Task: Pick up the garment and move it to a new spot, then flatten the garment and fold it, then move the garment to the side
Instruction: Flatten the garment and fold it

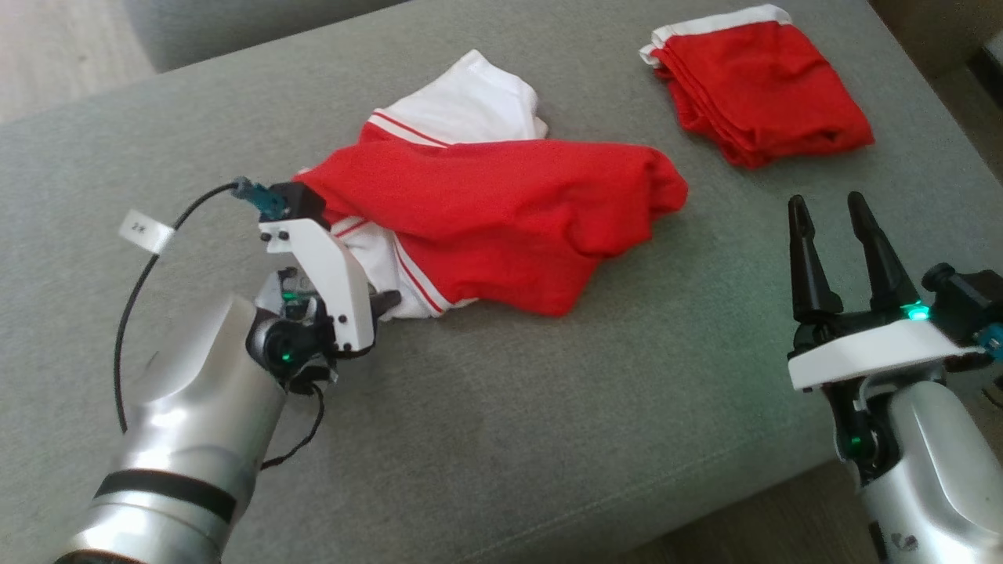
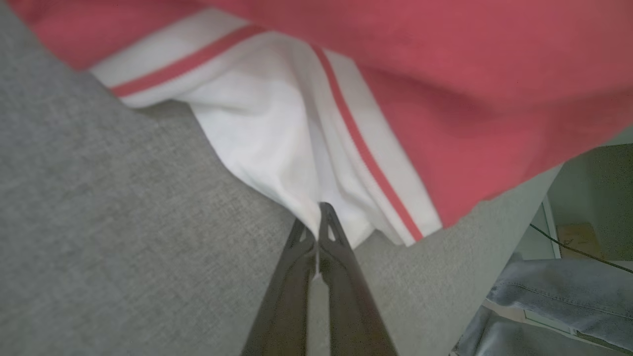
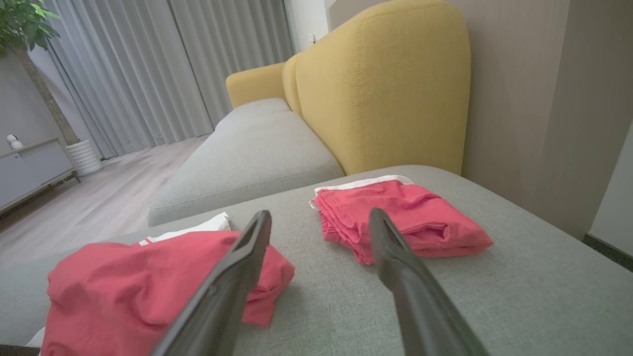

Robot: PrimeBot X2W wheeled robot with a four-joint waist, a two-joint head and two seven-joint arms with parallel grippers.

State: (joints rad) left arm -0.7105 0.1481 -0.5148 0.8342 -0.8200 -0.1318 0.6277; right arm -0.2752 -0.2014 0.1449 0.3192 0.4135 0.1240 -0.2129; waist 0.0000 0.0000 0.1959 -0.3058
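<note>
Garment [image 1: 501, 211] is bunched on grey cushion [image 1: 509, 454], its white hem pinched thinly by closed left gripper [image 2: 319, 220]; right gripper [image 1: 834, 235] is held open, apart. Slip is risked if lifted: only 1 fold edge is caught at fingertips.

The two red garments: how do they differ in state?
The near garment lies crumpled and spread, with much white cloth showing; the far garment is folded into a neat stack, with only a white edge. The left gripper pinches the near garment; the far garment lies untouched. Both are red with white trim.
</note>
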